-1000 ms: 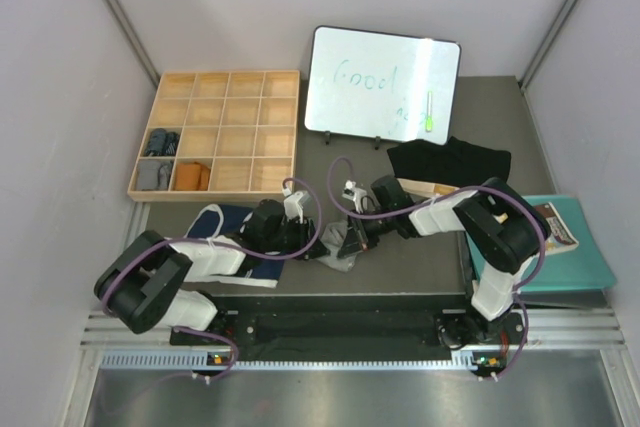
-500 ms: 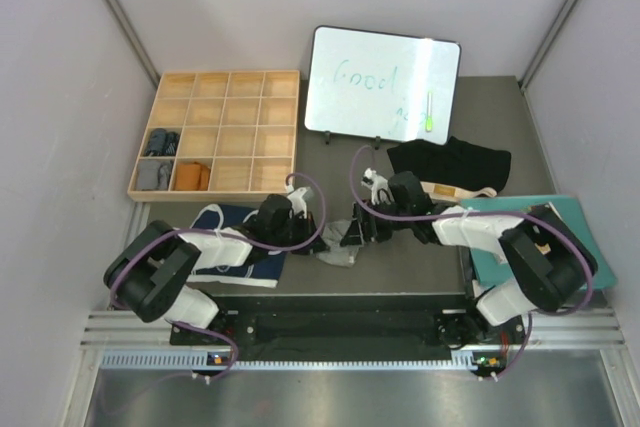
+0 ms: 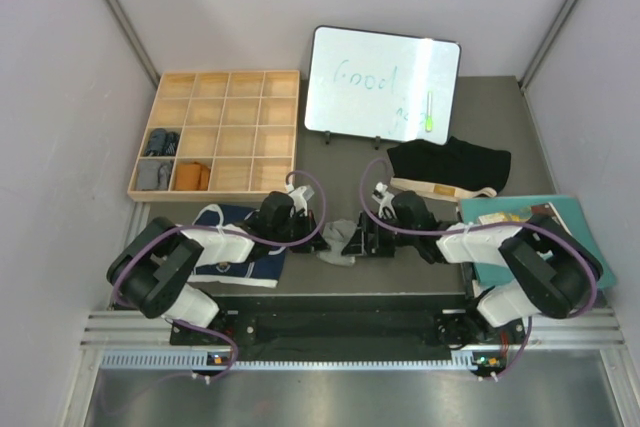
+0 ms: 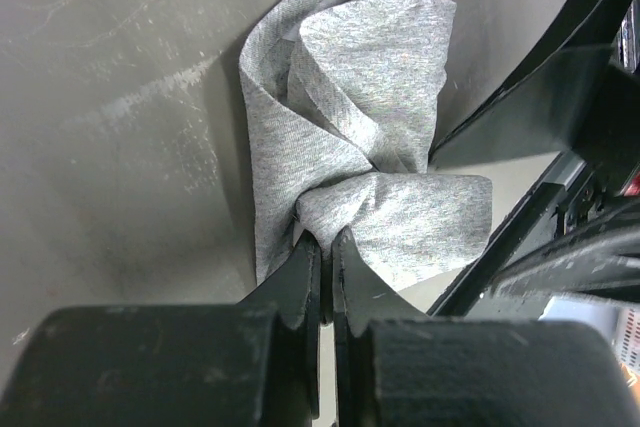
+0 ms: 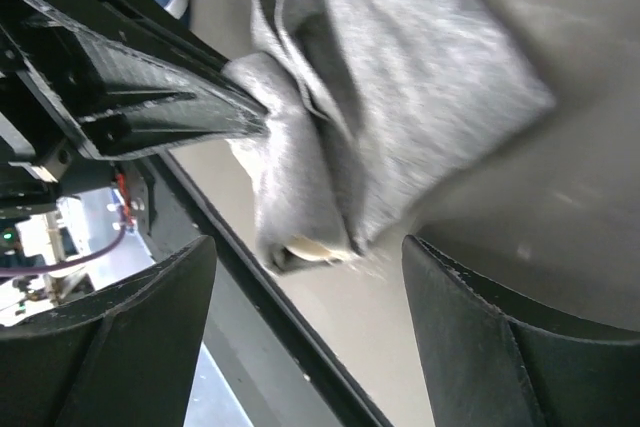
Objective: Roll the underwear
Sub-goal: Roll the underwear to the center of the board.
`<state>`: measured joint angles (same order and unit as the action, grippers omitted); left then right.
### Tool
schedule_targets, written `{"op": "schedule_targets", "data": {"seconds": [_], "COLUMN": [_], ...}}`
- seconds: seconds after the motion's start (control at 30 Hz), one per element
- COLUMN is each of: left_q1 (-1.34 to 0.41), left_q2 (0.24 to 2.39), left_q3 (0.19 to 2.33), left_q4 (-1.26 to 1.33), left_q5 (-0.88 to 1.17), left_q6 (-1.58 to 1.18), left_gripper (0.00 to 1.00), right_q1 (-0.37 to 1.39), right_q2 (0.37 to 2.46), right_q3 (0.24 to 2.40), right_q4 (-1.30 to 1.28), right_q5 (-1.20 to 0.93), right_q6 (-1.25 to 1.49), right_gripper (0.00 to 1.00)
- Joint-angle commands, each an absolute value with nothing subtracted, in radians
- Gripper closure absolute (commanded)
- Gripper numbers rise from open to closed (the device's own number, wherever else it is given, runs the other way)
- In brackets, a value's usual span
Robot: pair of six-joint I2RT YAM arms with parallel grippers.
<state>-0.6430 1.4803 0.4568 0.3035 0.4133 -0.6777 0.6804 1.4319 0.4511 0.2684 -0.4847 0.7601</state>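
Since a second ago the right hand has shifted a little near the table's centre. Its fingers, then closed, now stand released, and the left fingers have clenched.

The dark table (image 3: 400, 282) carries a whiteboard (image 3: 385, 82) propped at the back with "Good" written on it. A wooden compartment tray (image 3: 245, 112) lies at the back left, with small bundles in three cells of its near left corner. A teal book (image 3: 583, 225) lies at the right edge, partly under the right arm.

The black briefs (image 3: 450, 160), beige waistband towards the arms, lie spread in front of the whiteboard. The navy briefs (image 3: 255, 265) lie flat at the near left, mostly beneath the left arm.

The grey briefs (image 3: 340, 245) sit bunched at the near centre, between the two wrists. In the left wrist view the left gripper (image 4: 322, 242) is pinched tight on a fold of this grey cloth (image 4: 350, 127), which is twisted into a loose knot-like wad on the table. In the right wrist view the right gripper (image 5: 305, 247) is spread wide, its fingers standing either side of the wad (image 5: 400, 77) without touching it.
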Motion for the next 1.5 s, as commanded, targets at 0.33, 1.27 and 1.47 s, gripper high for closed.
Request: {"op": "schedule_targets", "data": {"seconds": [0.33, 1.27, 1.47], "left_q1": [-0.641, -0.64, -0.641], "left_q2": [1.447, 1.434, 1.465], "left_q3": [0.477, 0.359, 0.331], "left_q4": [0.206, 0.469, 0.548], "left_q5": [0.362, 0.311, 0.391], "left_q6": [-0.667, -0.63, -0.663], "left_gripper": [0.73, 0.49, 0.95], "right_q1": [0.742, 0.741, 0.742], "right_q2": [1.566, 1.562, 1.528], "right_q3": [0.486, 0.512, 0.52], "right_q4": [0.137, 0.049, 0.048], "right_q5": [-0.247, -0.207, -0.209], "right_q6": [0.836, 0.838, 0.819], "right_gripper": [1.0, 1.0, 1.0]}}
